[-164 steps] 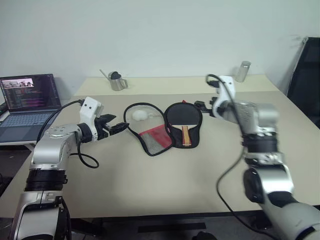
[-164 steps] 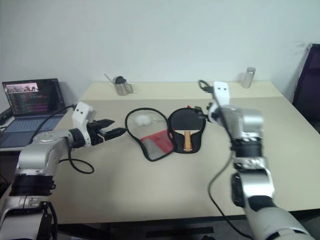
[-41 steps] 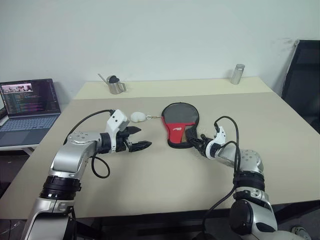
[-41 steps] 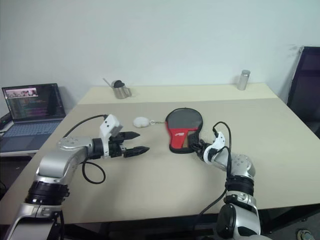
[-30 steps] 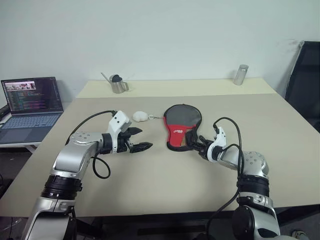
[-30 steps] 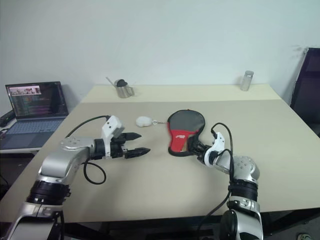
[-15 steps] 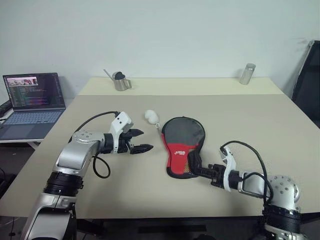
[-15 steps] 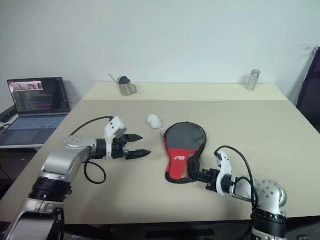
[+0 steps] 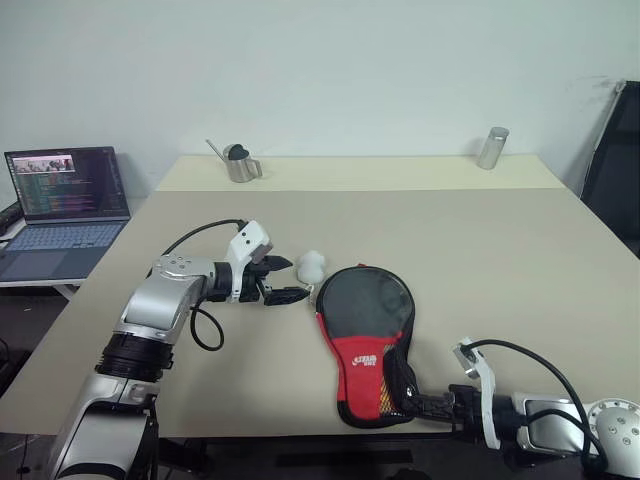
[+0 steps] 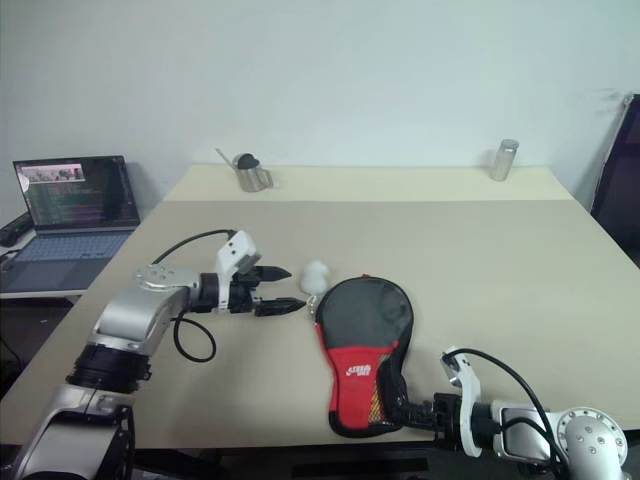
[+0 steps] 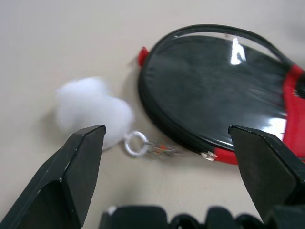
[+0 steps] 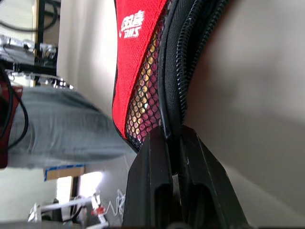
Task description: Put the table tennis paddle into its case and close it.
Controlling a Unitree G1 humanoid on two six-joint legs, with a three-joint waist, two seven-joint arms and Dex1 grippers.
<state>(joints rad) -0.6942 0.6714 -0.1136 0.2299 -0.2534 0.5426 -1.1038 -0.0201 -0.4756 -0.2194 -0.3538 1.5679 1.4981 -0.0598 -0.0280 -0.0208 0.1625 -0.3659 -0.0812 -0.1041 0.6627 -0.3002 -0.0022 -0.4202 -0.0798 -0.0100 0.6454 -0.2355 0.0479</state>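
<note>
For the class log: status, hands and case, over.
Right hand shut on case edge. Left hand open beside white puff. Case at table's near edge.

Even, soft room light falls on the counter point(image 9: 480, 240), leaving only faint shadows. In the left wrist view, white glare streaks the case point(image 11: 214, 81), and the near fingers point(image 11: 66, 186) and pompom point(image 11: 90, 109) are blurred.

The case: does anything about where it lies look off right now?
Yes. The case lies at the table's near edge, its red handle end right at the rim, pinched by the shut right gripper. It looks at risk of sliding off.
</note>
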